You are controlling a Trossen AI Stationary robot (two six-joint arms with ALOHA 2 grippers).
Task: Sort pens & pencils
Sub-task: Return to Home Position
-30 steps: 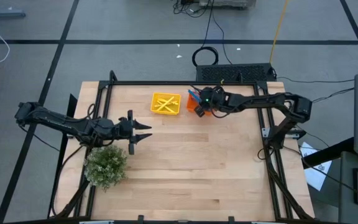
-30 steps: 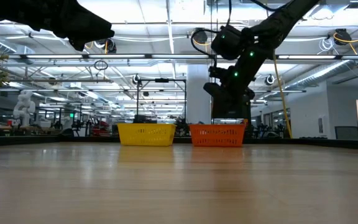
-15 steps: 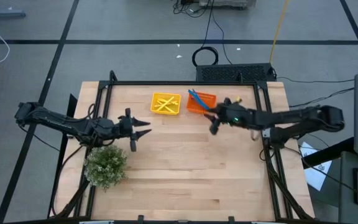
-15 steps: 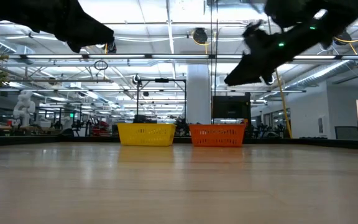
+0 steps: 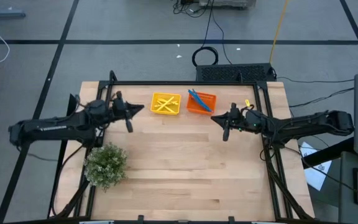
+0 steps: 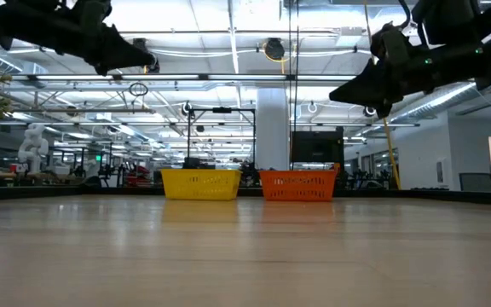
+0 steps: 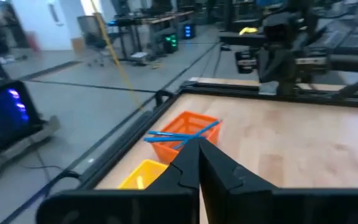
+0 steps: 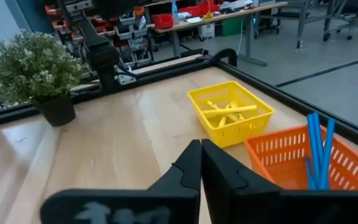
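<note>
A yellow tray (image 5: 166, 103) holding yellow sticks (image 8: 229, 112) and an orange tray (image 5: 202, 102) holding blue sticks (image 8: 319, 149) stand side by side near the table's far edge. The blue sticks lean on the orange tray's rim and poke out over it (image 7: 182, 134). My left gripper (image 5: 140, 109) hovers shut, level, just left of the yellow tray, pointing at it. My right gripper (image 5: 215, 119) hovers shut, level, near and right of the orange tray. Both are high above the wood in the low view, the left gripper (image 6: 147, 61) and the right gripper (image 6: 335, 95), with nothing between the fingers.
A bushy green plant (image 5: 106, 164) in a dark pot stands at the table's near left. Black frame rails (image 5: 185, 83) run along the table's edges. Bare wood (image 5: 185, 162) stretches across the middle and near side.
My left gripper has swung toward the far edge, up beside the yellow tray, and has shut. My right gripper has come away from over the orange tray toward the table's right and near side, tipped from pointing down to level, and has shut. The trays have stayed put.
</note>
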